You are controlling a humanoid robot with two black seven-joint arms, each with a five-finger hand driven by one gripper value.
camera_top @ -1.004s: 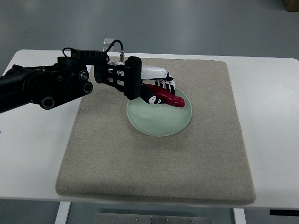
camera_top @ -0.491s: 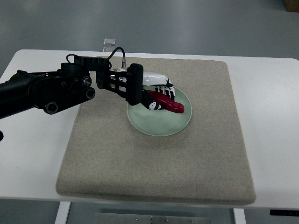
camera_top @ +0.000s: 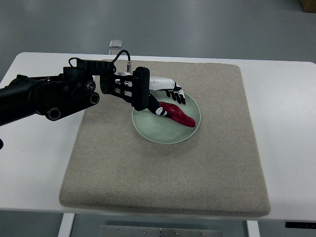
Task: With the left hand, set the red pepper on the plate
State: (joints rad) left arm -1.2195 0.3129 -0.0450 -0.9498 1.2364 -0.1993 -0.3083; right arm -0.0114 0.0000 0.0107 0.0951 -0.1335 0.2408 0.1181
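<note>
A: Where is the long, glossy red pepper (camera_top: pixel 178 115)?
B: Lying on the round, pale green glass plate (camera_top: pixel 163 133), right of centre; the plate sits on the beige fabric mat (camera_top: pixel 163 177) covering the white bench (camera_top: pixel 286 123).
A: And the left robot hand (camera_top: pixel 165 96)?
B: Over the plate's upper left rim; its white and black fingers (camera_top: pixel 176 92) are spread just above the pepper's near end; whether the thumb touches it, I cannot tell.

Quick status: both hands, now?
Left hand: fingers opened, long red pepper lying on the pale green round plate.
Right hand: not in view.
</note>
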